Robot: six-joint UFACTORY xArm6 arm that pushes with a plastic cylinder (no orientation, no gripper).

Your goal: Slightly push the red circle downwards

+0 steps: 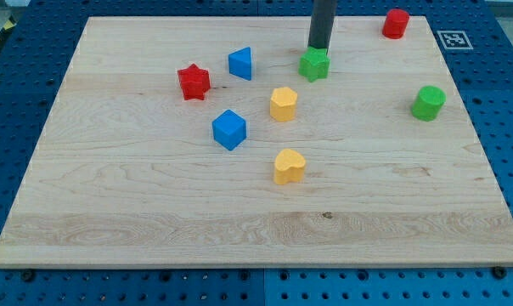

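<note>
So our red circle (396, 23) is sitting way up in the view's top right corner of the wooden board (155, 212), close to the top edge, standing upright and touching nothing. My tip (318, 48) is off to its left and a bit lower, well apart from it, so there's a decent stretch of bare wood between the two. No gripper on this rig, just the dark rod, so there's nothing to be open or closed.

What the tip is actually next to is the green star-ish block (314, 64) (shape's a bit hard to call, looks like a star to us). The tip comes down right at that block's top edge; we can't tell if it's touching or just behind it.

Going outward from there: a blue block (240, 64), roughly triangular, lies left of the green one, and a red star (193, 82) further left again. A yellow block (283, 104) sits below the green one, a blue cube (229, 129) lower left of that, and a yellow heart-shaped one (289, 166) lower still. Over on the right, a green cylinder (427, 103) sits below the red circle, well apart from it.
</note>
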